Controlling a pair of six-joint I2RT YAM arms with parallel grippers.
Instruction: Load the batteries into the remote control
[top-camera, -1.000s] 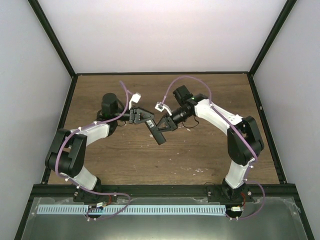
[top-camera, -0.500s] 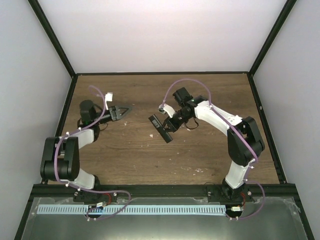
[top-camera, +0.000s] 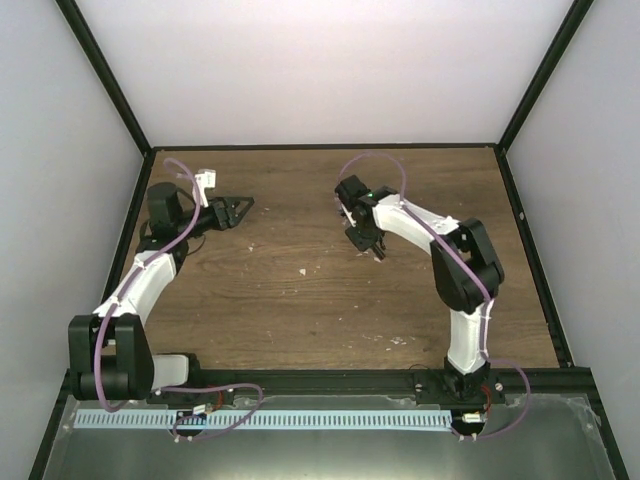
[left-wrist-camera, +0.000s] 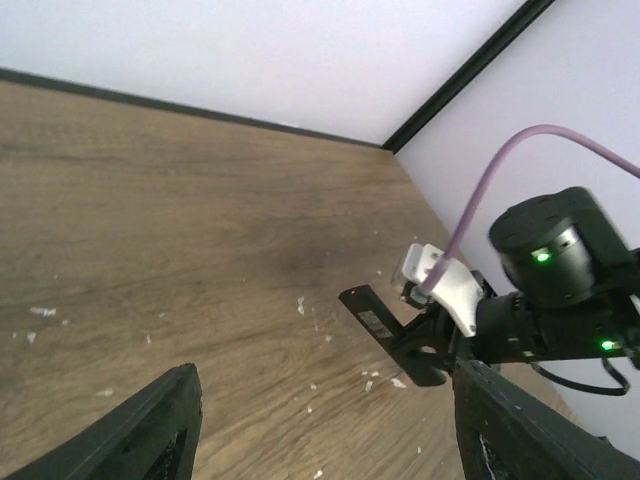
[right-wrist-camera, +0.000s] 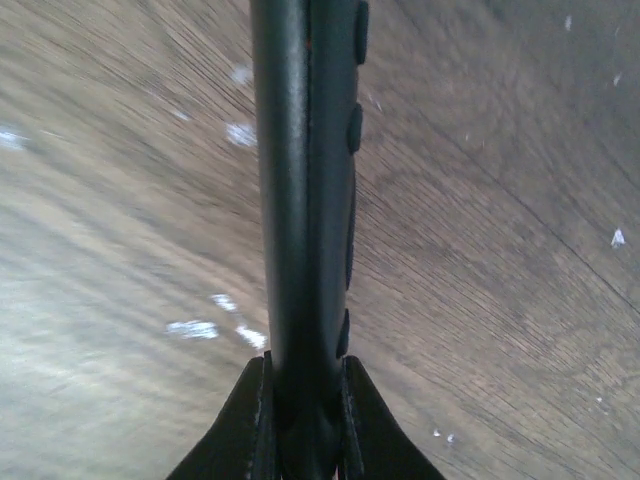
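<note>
Soft even light, right-wrist view motion-blurred

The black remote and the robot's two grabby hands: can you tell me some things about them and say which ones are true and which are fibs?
1. The right gripper is clamped on the slim black remote control. True.
2. The left gripper is squeezing something. False: its jaws stand wide open with nothing between them.
3. The two grippers are touching each other. False: they are well apart, with the left gripper over by the left side of the brown wooden table.
4. Small white flecks lie scattered on the wooden table. True.
</note>
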